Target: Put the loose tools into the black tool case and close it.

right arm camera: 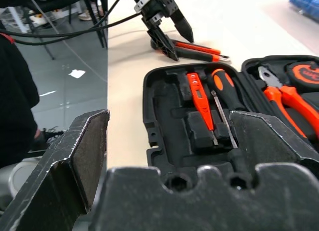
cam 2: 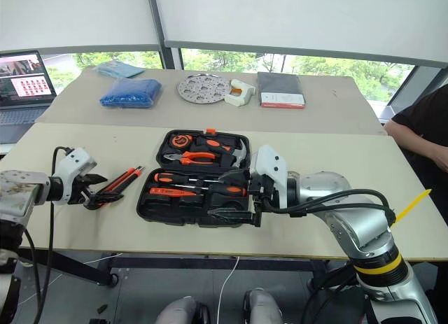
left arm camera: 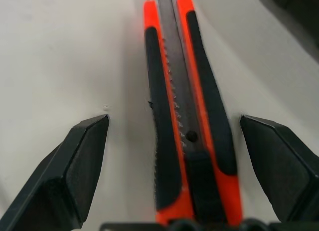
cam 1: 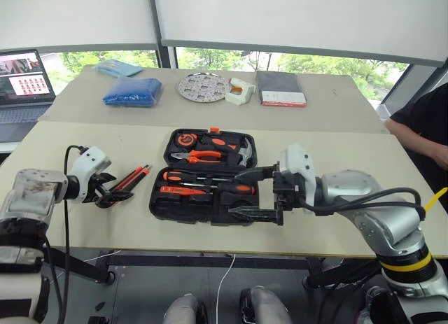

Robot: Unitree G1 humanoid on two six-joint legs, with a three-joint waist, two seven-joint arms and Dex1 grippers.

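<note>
The black tool case [cam 1: 162, 203] lies open in the middle of the near table. Its front half holds two orange-and-black screwdrivers [cam 1: 204, 178] and a small orange tool [right arm camera: 199, 99]. An orange-and-black utility knife [left arm camera: 187, 116] lies on the table just left of the case. My left gripper [cam 1: 112, 189] is open, one finger [left arm camera: 75, 176] on each side of the knife's handle end, neither touching it. My right gripper [cam 1: 236, 194] hovers open over the case's front right part, pointing left. The tape measure is in the case's rear half.
The case's rear half holds pliers [cam 1: 204, 157], a hammer [cam 1: 241, 153] and a tape measure [cam 1: 186, 138]. A laptop stands left of the far table, which carries a blue bag [cam 1: 131, 92], a round disc [cam 1: 203, 87] and a dark grey box [cam 1: 281, 88]. A person [cam 1: 420, 128] sits at the right.
</note>
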